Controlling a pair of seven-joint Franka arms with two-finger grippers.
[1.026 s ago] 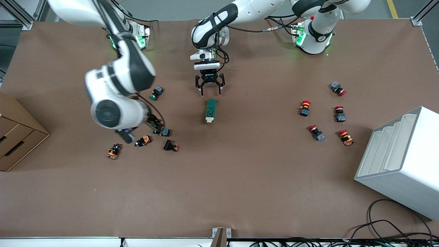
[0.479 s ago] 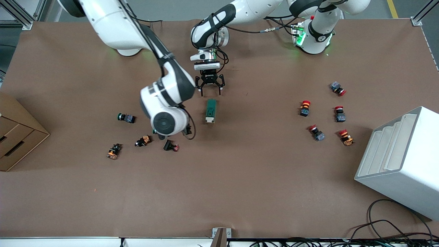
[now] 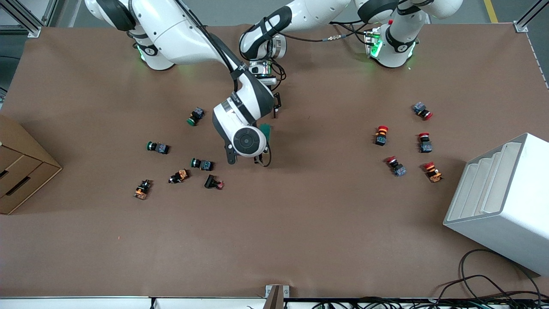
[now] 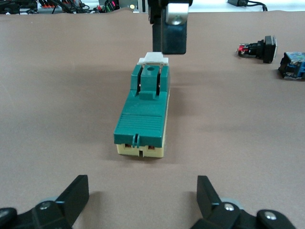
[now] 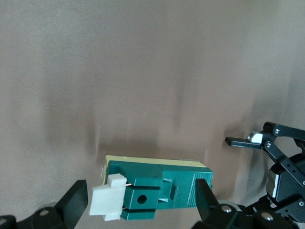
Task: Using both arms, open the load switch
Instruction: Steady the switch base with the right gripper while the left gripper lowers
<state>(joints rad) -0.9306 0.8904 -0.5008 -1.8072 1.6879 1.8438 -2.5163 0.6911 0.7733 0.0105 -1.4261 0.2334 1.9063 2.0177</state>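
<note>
- Swinging in from the right arm's end of the table, the right arm now has its wrist over the load switch (image 3: 265,130), where half a second ago it stood beside it; only a green corner of the switch shows under that wrist in the front view.
- Green push buttons (image 3: 157,147) lie scattered toward the right arm's end of the table (image 3: 300,223), near a cardboard box (image 3: 19,167).
- The right gripper (image 5: 143,202) hangs just above the switch, its fingers (image 5: 75,200) spread wide on either side of the green body, not touching it.
- The switch lies flat at mid-table, its long axis running from the robots' bases toward the front camera; the white lever end (image 4: 153,58) points toward that camera, the cream-based end toward the bases.
- The left gripper (image 4: 143,198) sits low at the base-side end of the switch, fingers (image 4: 76,195) wide apart, holding nothing.
- No writing on the switch is readable.
- Red push buttons (image 3: 381,135) sit toward the left arm's end, near a white rack (image 3: 502,201).
</note>
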